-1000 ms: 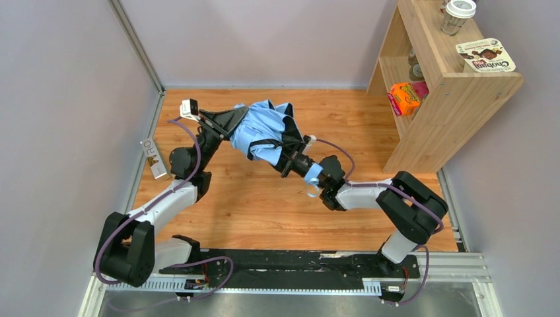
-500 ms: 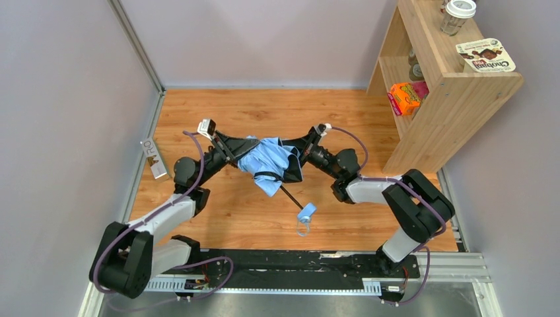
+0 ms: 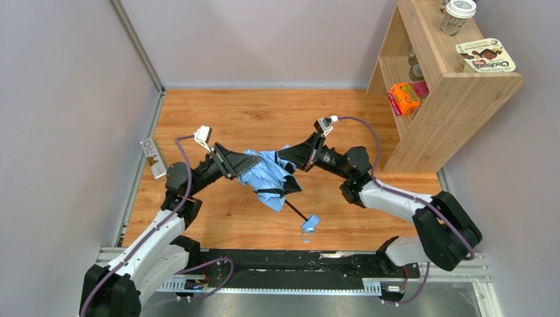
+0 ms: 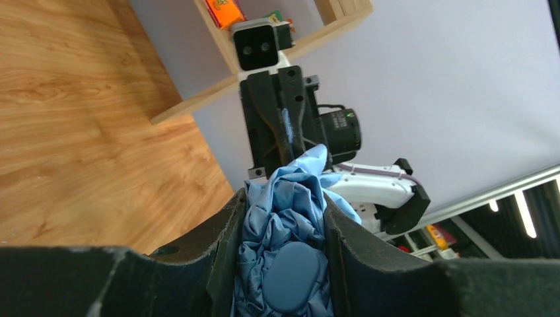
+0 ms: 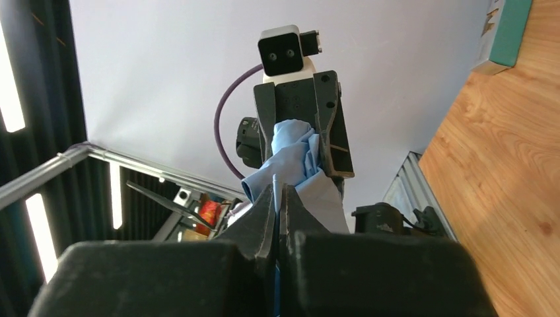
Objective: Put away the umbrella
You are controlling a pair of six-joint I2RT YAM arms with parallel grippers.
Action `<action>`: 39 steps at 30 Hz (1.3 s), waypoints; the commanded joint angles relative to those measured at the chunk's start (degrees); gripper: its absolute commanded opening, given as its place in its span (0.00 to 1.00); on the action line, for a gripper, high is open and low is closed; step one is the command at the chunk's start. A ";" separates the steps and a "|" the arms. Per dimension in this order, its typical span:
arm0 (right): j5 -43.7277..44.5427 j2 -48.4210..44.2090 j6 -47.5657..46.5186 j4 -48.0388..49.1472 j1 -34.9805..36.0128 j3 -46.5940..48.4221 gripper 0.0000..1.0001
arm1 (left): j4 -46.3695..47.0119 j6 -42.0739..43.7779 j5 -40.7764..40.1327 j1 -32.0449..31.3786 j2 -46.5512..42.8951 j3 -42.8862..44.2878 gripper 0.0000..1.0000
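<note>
The umbrella point(image 3: 269, 173) hangs above the wooden floor between both arms, its sky-blue canopy bunched up. Its dark shaft slants down to the small blue handle point(image 3: 308, 223) and strap near the front. My left gripper point(image 3: 243, 170) grips the bunched canopy and its rounded blue top cap point(image 4: 294, 279) from the left. From the right, my right gripper point(image 3: 288, 158) pinches a thin fold of the blue fabric point(image 5: 290, 148) between jaws that are nearly touching. The two grippers face each other across the canopy.
A wooden shelf unit point(image 3: 441, 92) stands at the back right with an orange box point(image 3: 405, 98), a jar point(image 3: 457, 16) and a snack packet point(image 3: 486, 55) on it. A small box stands by the left wall. Grey walls enclose the floor.
The right gripper still grips the canopy from the right. The umbrella swung round and sank toward the front, its handle still hanging free. The left arm drew back.
</note>
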 commanded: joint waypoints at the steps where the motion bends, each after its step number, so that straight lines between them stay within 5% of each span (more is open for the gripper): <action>1: 6.11 -10.47 -11.86 -4.57 -1.10 6.98 0.00 | -11.95 10.16 6.01 -0.07 -0.92 -1.51 0.00; 10: 9.61 -18.73 -39.26 -30.49 10.05 17.26 0.00 | -18.89 8.32 -0.67 -0.42 -2.33 -1.25 0.00; 24: 37.29 -14.09 -83.23 -69.00 34.93 35.02 0.00 | -31.55 5.33 -7.71 -0.33 0.65 5.24 0.00; 36: 50.40 -3.98 -90.10 -65.52 41.98 39.68 0.00 | -47.54 16.92 -19.73 -4.98 -1.18 14.21 0.00; 39: 45.52 -3.27 -83.37 -66.47 38.74 42.76 0.00 | -51.85 20.53 -24.22 -7.97 -1.36 17.55 0.00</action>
